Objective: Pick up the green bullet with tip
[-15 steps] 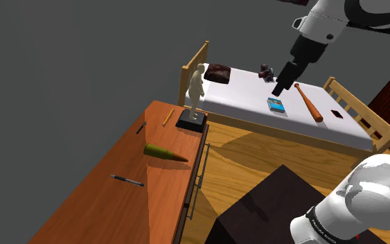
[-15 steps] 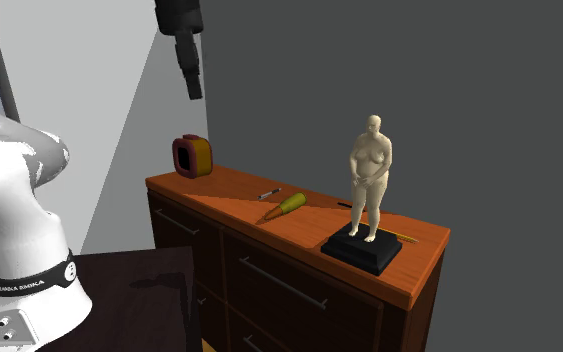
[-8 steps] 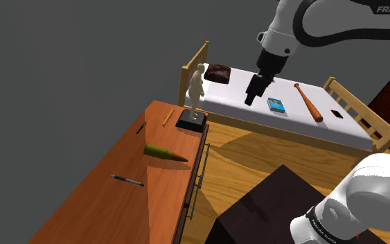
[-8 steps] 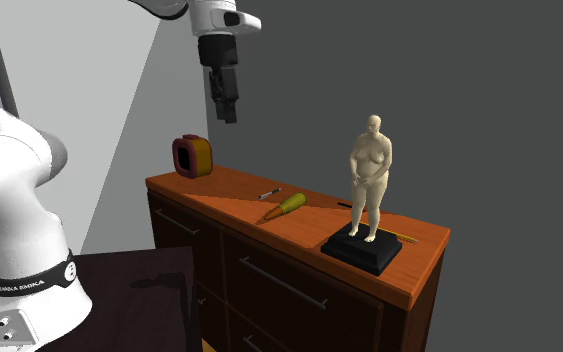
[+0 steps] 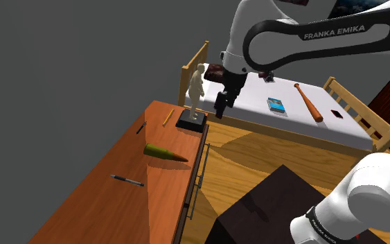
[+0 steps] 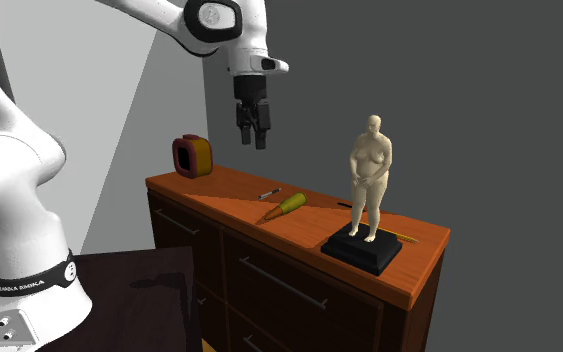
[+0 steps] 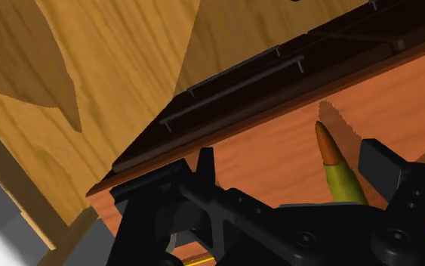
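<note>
End effector open and empty, hovering well above the desk near the statue. Green bullet lies flat mid-desk, orange tip toward the drawer side. Risks: the round body probably rolls if a finger lands off-centre, and a careless descent clips the statue.

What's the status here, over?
Hand open, empty, airborne. Green bullet lying on the dresser, untouched. Figurine stands near the hand.

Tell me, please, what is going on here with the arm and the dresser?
The white arm's black gripper hangs open and empty in the air by the wooden dresser. The green bullet with its orange tip lies flat on the dresser top, not yet touched, between a pen and a pale figurine.
</note>
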Robot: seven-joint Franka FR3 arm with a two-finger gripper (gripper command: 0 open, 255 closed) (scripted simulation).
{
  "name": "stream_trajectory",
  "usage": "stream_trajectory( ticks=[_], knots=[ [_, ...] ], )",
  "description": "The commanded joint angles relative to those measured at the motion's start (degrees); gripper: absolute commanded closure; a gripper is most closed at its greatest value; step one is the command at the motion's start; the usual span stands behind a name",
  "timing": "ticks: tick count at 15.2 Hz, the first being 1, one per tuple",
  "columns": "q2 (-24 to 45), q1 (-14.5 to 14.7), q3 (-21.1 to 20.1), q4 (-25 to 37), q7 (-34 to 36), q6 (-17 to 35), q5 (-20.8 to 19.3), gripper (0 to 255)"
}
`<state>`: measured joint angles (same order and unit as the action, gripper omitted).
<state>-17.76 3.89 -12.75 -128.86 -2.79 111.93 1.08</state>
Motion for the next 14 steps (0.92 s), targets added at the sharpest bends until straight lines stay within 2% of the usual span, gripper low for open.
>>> stream_trajectory(
  ticks=[1, 8, 14],
  knots=[
    [4.1, 0.4, -1.4, 1.8, 1.0, 1.5, -1.0, 0],
    [19.5, 2.4, -5.1, 9.8, 5.0, 5.1, -6.6, 0],
    [33.1, 5.6, -6.4, 18.9, 8.4, 5.8, -12.5, 0]
  ],
)
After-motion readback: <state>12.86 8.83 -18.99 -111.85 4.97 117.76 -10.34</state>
